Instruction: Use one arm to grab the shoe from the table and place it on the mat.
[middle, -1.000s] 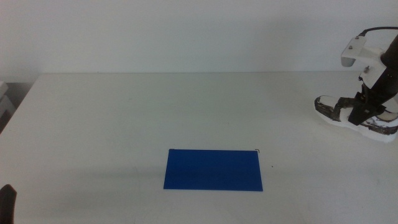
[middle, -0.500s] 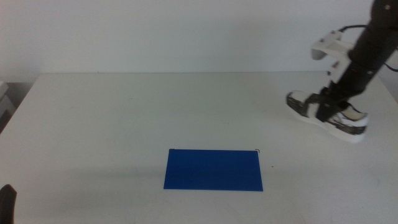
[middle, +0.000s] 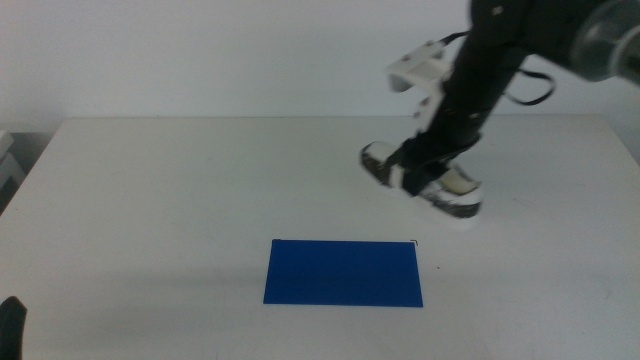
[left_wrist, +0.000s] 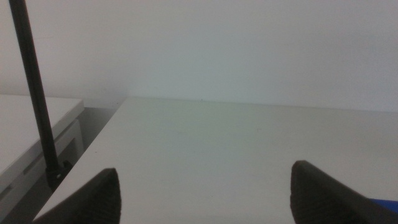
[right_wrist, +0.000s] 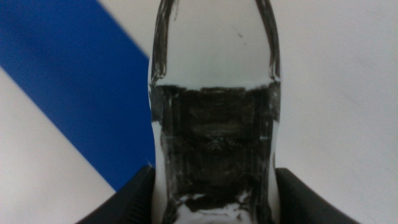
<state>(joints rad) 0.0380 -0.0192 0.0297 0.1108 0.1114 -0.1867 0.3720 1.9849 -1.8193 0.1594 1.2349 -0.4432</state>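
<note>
At the far left, low in the middle view, only the tip of the left gripper (middle: 10, 318) shows. In its own wrist view its two jaws stand wide apart with nothing between them, over the white table (middle: 150, 200). Next comes the blue mat (middle: 343, 272), lying flat near the front middle of the table. Right of that and farther back, the right gripper (middle: 418, 172) is clamped on the shoe (middle: 425, 182) from above. The shoe hangs in the air, tilted, just past the mat's far right corner. The arm (middle: 490, 60) reaches in from the right.
</note>
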